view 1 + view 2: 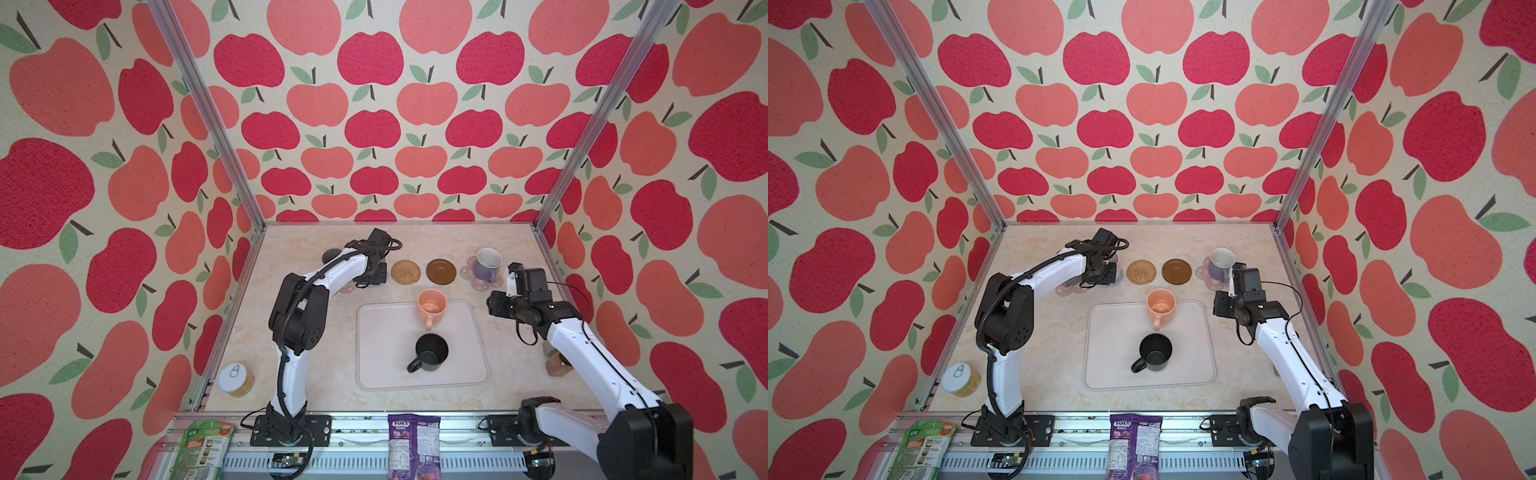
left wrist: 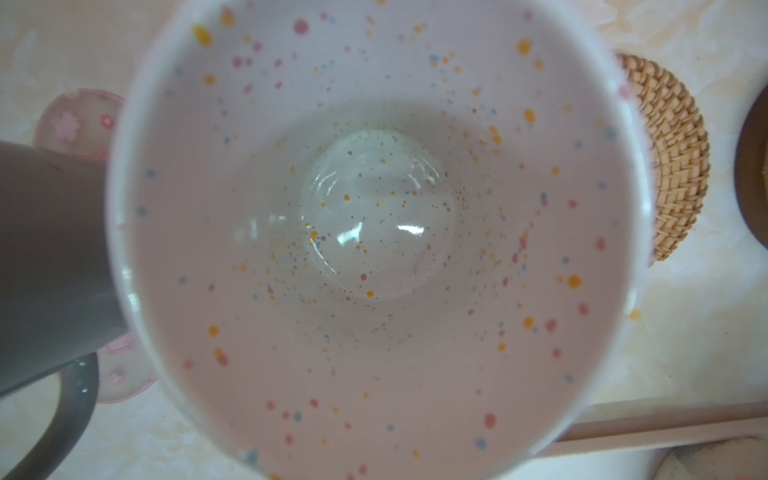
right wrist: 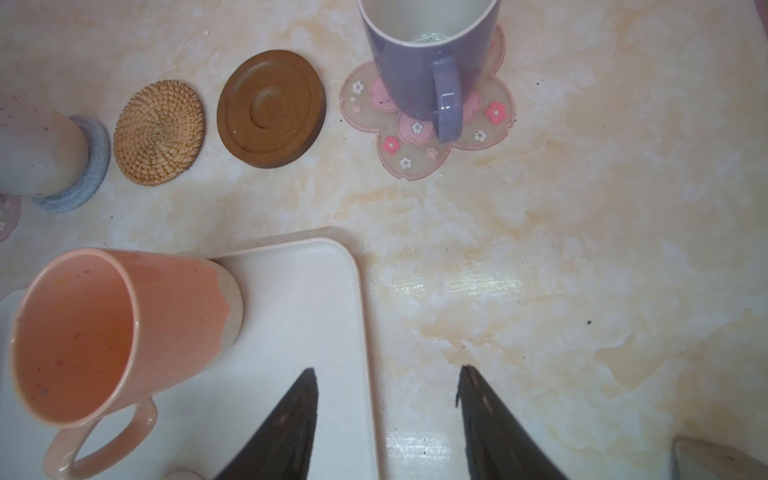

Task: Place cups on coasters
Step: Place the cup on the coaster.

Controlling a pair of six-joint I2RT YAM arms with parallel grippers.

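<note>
Far left, right wrist reveals white cup [image 3: 37, 145] on grey-blue coaster [image 3: 89, 174]; left pincer [image 1: 376, 276] closed, right pincer [image 3: 387, 369] apart.

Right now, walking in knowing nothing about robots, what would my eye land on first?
The loud apple-print walls boxing in the table hit first. Then the white-and-black left arm and right arm reaching in from the near edge. Mid-table, a peach-orange mug and a black mug sit on a pale tray; far right, a lavender mug stands on a pink flower coaster.
</note>
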